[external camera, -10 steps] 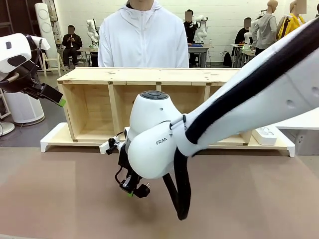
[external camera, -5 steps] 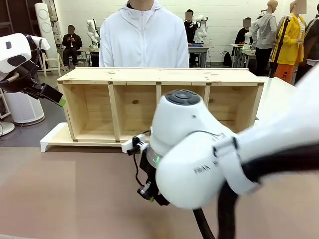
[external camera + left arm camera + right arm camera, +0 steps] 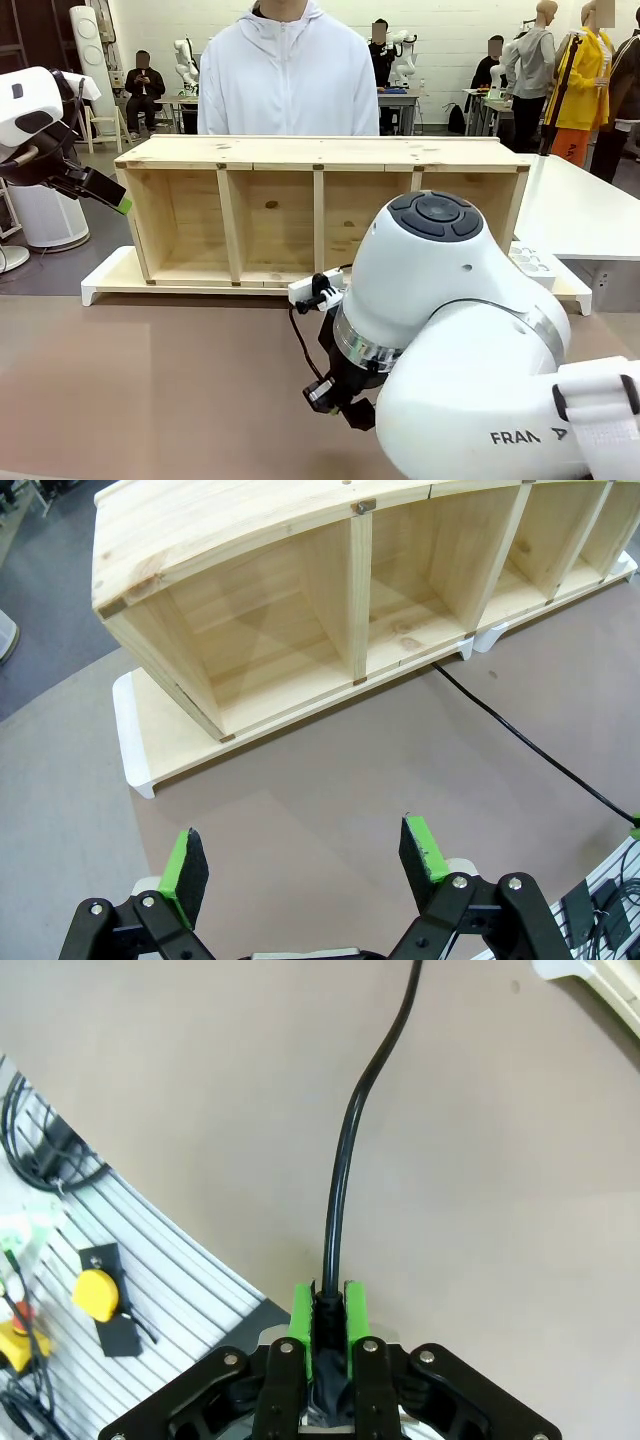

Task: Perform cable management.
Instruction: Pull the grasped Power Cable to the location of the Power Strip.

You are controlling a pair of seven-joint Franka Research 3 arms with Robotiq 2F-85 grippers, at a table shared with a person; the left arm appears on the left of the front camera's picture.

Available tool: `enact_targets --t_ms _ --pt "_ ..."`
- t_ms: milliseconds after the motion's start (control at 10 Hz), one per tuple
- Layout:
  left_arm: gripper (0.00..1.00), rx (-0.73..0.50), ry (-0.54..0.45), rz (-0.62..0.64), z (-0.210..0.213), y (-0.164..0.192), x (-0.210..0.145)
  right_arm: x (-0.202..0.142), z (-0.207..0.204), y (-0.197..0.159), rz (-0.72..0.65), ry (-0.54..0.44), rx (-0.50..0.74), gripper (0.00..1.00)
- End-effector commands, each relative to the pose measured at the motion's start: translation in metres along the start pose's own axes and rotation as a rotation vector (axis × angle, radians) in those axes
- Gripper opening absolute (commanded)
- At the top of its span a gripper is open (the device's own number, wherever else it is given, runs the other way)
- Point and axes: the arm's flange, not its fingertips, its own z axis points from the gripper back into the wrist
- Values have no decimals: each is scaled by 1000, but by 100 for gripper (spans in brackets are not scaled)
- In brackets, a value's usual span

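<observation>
On the brown counter (image 3: 150,390) before a wooden shelf (image 3: 270,200), my right fingers (image 3: 301,1325) pinch the black cable (image 3: 345,1175) trailing to the shelf's foot, my left fingers (image 3: 184,865) spread idle; a hard tug could snag it there or slip the pinch.

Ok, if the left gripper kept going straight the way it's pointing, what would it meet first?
Probably the bare tabletop just in front of the wooden shelf unit; nothing lies between the open left gripper and it. The cable runs off to one side. Depth is unclear.
</observation>
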Motion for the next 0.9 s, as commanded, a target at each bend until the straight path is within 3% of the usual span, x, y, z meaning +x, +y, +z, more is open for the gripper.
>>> enact_targets --t_ms 0,100,200,800 --pt "100 0 -12 14 -2 0 2 -48 -5 -13 -64 -28 5 16" --pt "100 0 -12 14 -2 0 2 -44 -8 -16 -71 -35 7 16" --pt "100 0 -12 14 -2 0 2 0 4 2 -28 -12 -1 16" --pt "100 0 -12 14 -2 0 2 0 4 2 -28 -12 -1 16"
